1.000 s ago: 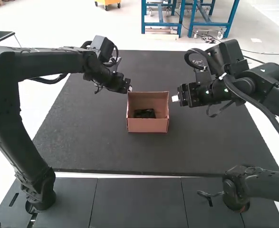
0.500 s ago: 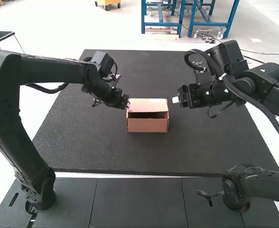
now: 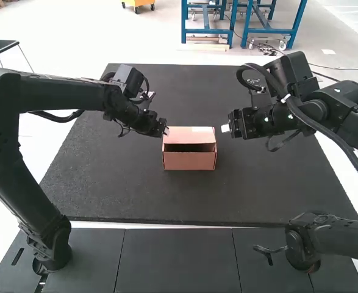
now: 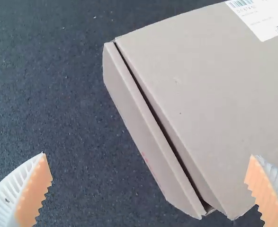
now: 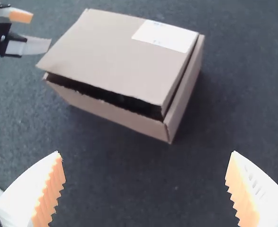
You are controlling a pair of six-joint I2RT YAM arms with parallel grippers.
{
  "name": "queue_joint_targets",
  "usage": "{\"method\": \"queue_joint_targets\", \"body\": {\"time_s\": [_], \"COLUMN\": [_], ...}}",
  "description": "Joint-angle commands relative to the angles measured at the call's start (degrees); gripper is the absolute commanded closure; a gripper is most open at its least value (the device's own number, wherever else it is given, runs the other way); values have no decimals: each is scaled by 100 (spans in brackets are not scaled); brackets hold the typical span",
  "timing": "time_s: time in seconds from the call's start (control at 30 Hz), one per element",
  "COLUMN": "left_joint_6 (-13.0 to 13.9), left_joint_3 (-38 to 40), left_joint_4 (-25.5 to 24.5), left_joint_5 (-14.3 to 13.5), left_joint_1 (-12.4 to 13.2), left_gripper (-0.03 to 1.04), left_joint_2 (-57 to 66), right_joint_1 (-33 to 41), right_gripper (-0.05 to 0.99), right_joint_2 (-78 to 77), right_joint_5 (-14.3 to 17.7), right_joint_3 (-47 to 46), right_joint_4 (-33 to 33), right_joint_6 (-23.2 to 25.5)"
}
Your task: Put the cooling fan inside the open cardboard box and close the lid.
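While its lid lies almost flat, a dark gap along the front, the brown rectangular cardboard box [image 3: 189,157] sits mid black rubber mat [image 3: 105,165]. Left gripper [image 3: 161,128] beside its left corner, right gripper [image 3: 225,129] near its right; both spread apart.

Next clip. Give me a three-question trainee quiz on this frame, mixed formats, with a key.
1. True or false: the lid of the brown cardboard box is pressed fully shut.
2. The left tool and the right tool are both: A) open, holding nothing; B) shut on the lid; C) shut on a fan.
3. Fill in: the white label sits on the box's ____.

Key
1. False: a dark gap shows under the lid.
2. A.
3. Lid.
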Motion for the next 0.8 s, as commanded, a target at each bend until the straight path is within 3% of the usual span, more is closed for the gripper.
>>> {"method": "queue_joint_targets", "body": {"time_s": [0.0, 0.77], "left_joint_6": [14, 120], "left_joint_3": [-37, -231], "left_joint_4": [70, 219], "left_joint_5": [79, -45], "left_joint_1": [-41, -120], "left_gripper": [5, 5], "left_joint_2": [-26, 738], "right_joint_1": [12, 21], "right_gripper": [17, 17], "right_joint_2": [6, 147], "right_joint_5": [-61, -61], "right_joint_3": [84, 137], "right_joint_4": [35, 87], "right_joint_6": [-49, -58]}}
